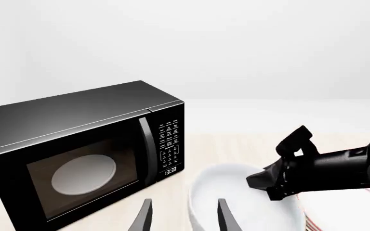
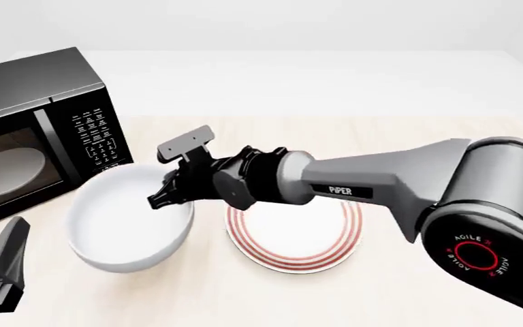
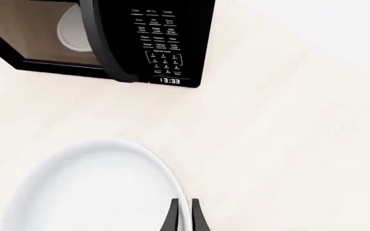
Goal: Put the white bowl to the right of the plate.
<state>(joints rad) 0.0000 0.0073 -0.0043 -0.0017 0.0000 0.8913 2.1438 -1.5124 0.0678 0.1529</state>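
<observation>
The white bowl (image 2: 120, 221) stands on the table left of the red-ringed plate (image 2: 294, 238), in front of the microwave. My right gripper (image 2: 159, 199) reaches across over the plate and is shut on the bowl's right rim; the right wrist view shows its fingers (image 3: 183, 214) pinching the rim of the bowl (image 3: 88, 187). I cannot tell whether the bowl is lifted. My left gripper (image 2: 3, 262) is open and empty at the near left; its wrist view (image 1: 183, 216) shows the bowl (image 1: 262, 214), the plate (image 1: 346, 211) and the right gripper (image 1: 262, 183).
A black microwave (image 2: 35, 129) with its door shut stands at the far left, a white disc showing through its window. It also shows in the left wrist view (image 1: 82, 149) and the right wrist view (image 3: 140, 43). Bare table lies right of the plate.
</observation>
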